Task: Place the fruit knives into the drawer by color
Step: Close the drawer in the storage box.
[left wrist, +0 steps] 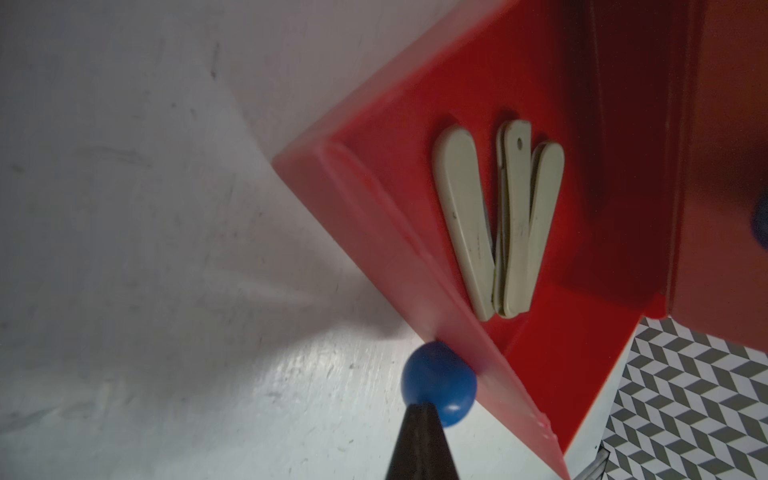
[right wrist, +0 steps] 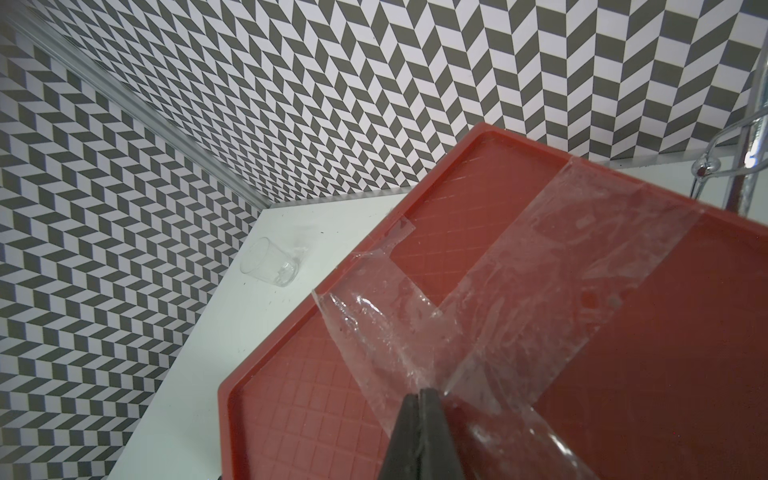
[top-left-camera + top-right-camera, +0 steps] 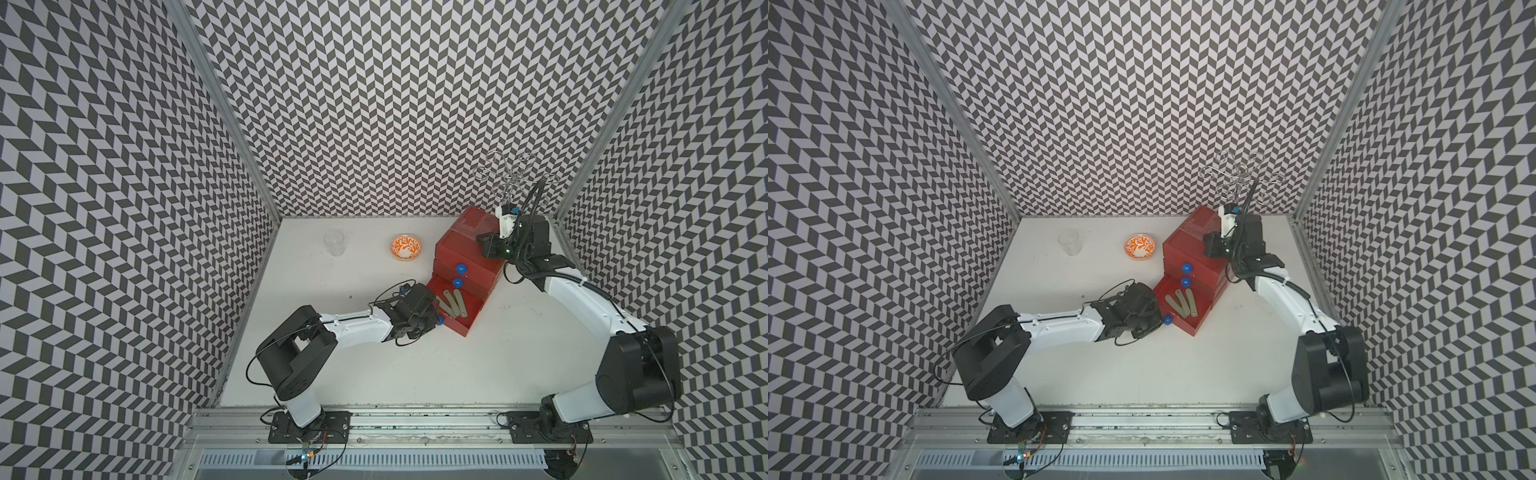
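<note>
Left gripper (image 1: 417,411), jaws together, touches the blue knob (image 1: 440,380) of the open bottom drawer (image 1: 374,237); grey-green fruit knives (image 1: 465,216) inside; right gripper (image 2: 419,395), closed, atop red chest (image 2: 644,374)

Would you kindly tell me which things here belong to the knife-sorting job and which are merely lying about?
Job: red drawer chest, its open bottom drawer, three grey-green fruit knives inside, blue knob, left gripper beside it, right gripper at the chest top.
Lying about: clear glass cup, orange-patterned bowl, chrome wire rack.
</note>
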Robot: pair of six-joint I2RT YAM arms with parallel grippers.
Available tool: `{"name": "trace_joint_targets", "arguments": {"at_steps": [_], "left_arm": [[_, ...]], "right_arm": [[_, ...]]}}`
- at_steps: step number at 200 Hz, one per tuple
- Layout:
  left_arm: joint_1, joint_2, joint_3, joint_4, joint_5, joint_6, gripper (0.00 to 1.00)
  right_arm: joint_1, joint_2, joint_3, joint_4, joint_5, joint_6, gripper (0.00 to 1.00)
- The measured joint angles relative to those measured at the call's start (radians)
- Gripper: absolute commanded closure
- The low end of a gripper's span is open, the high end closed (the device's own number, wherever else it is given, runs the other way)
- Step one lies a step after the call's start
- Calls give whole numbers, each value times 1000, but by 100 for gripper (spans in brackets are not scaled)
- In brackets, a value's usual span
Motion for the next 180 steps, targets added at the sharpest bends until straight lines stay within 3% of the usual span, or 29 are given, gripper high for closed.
{"name": "trace_joint_targets", "arguments": {"at_steps": [87,180], "left_arm": [[42,142,121,-14,-1,31,100],[60,254,324,104,10,42,100]], "right_arm": [[0,7,-2,12,9,0,96],[0,7,-5,16,14,-1,96]]}}
